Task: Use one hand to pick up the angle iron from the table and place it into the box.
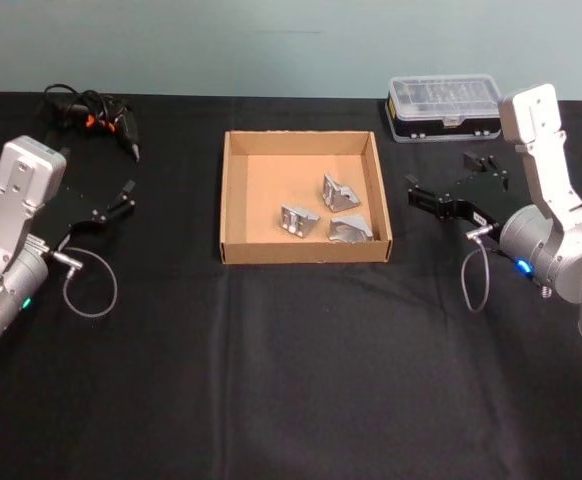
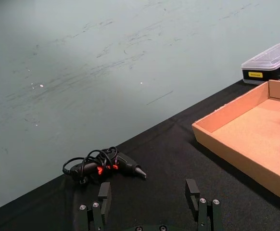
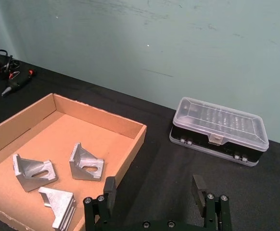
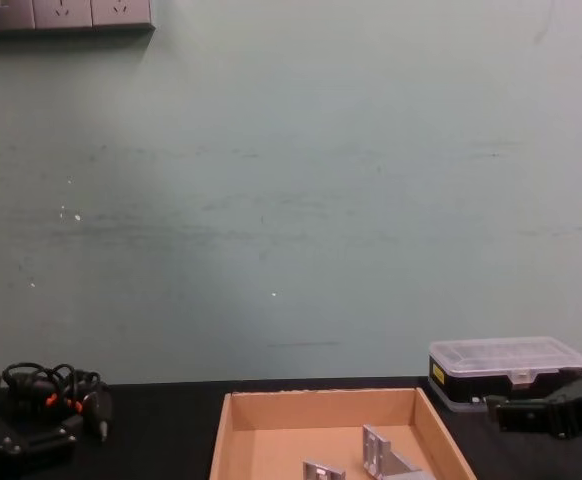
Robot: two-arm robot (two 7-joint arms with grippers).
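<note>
Three angle irons lie inside the box at table centre, while the left gripper at nine o'clock and right gripper at three hover with fingers spread, holding nothing.

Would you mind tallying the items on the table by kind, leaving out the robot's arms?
Metal angle brackets, all in the box: 3
Cardboard box: 1
Clear-lidded plastic case: 1
Black corded tool with orange marks: 1
Total: 6
</note>
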